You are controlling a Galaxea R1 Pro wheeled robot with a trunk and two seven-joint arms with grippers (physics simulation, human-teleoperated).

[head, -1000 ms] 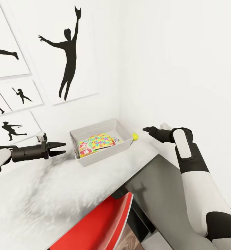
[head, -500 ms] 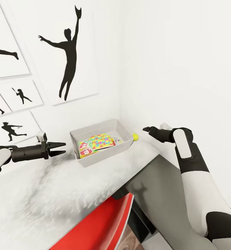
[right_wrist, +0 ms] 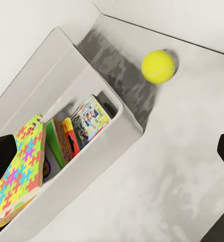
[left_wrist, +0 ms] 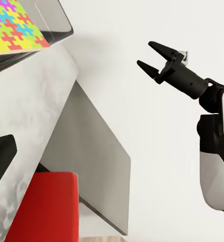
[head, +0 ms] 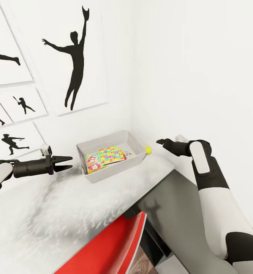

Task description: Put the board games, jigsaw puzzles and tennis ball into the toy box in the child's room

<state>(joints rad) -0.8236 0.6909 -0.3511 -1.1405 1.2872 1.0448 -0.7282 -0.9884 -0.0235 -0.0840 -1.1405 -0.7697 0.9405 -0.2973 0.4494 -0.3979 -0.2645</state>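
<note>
White-walled corner, mottled light-grey surface (head: 65, 213): shallow grey toy box (head: 136, 142) holding bright jigsaw boards (head: 110, 155) and printed game boxes (right_wrist: 90, 120); fuzzy yellow-green tennis ball (head: 148, 150) just outside it. Left pincer (head: 65, 162) spread wide, empty; right pincer (left_wrist: 153, 57) spread, empty, near ball.

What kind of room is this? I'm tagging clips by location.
Most likely a child's bedroom or playroom: baseball-player silhouette pictures hang on the white wall, and a grey toy box holding a jigsaw puzzle sits on a desk beside a tennis ball.
</note>
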